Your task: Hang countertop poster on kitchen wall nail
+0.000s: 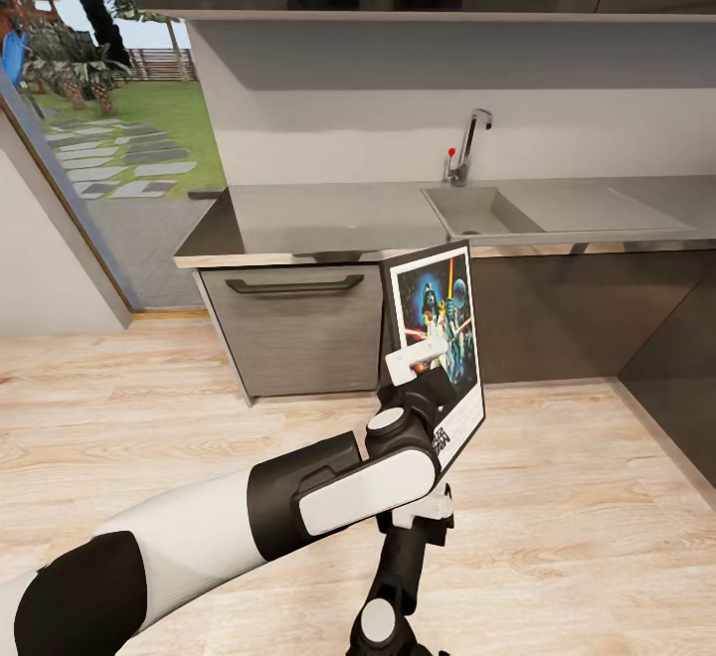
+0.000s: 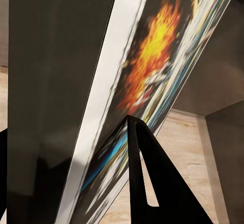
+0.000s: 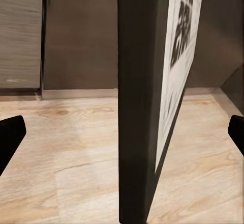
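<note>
Head view shows your left arm reaching in from the near left, elbow bent, its left gripper (image 1: 423,353) pinching the poster (image 1: 441,310) upright in front of the dark cabinets, below the kitchen countertop (image 1: 328,224). Your right gripper (image 3: 122,132) sits beneath the poster's lower edge, fingers (image 3: 9,135) spread wide either side, touching nothing.

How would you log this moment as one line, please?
phase: carrying | poster: off countertop, upright | left gripper: shut on poster | right gripper: open beneath
</note>
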Available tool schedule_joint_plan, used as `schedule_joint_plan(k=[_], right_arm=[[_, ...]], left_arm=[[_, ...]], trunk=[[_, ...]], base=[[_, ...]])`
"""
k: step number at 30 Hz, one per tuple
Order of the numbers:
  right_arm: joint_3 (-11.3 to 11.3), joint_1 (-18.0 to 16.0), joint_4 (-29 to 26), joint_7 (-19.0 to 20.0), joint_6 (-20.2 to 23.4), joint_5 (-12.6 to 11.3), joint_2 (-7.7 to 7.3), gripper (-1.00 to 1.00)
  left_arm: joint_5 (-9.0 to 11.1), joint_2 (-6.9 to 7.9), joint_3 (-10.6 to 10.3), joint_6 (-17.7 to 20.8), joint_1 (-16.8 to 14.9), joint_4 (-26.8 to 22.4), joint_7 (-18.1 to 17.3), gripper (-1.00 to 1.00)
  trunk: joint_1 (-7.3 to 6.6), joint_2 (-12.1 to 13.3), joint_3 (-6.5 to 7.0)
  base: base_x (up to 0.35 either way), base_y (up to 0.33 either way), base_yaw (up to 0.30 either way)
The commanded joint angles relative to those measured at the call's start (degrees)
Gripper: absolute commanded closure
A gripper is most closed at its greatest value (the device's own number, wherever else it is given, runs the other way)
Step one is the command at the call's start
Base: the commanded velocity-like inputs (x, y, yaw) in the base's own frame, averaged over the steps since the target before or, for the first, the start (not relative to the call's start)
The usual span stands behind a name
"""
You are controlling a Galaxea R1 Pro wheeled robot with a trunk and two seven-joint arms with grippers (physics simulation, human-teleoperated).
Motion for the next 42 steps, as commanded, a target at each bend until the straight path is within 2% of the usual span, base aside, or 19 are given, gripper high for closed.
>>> schedule_joint_plan(k=[1, 42], right_arm=[[0.03, -0.05, -0.01, -0.29, 0.35, 0.03, 0.00, -1.00], [0.37, 0.71, -0.04, -0.37, 0.05, -0.15, 0.00, -1.00]], left_arm=[[0.30, 0.00, -0.08, -0.51, -0.08, -0.02, 0.14, 1.00], [0.14, 0.00, -0.06, -0.52, -0.08, 0.01, 0.05, 1.00]], trunk=[[0.00, -0.03, -0.05], [0.00, -0.03, -0.05]], base=[[0.000, 0.000, 0.000], [0.000, 0.000, 0.000]])
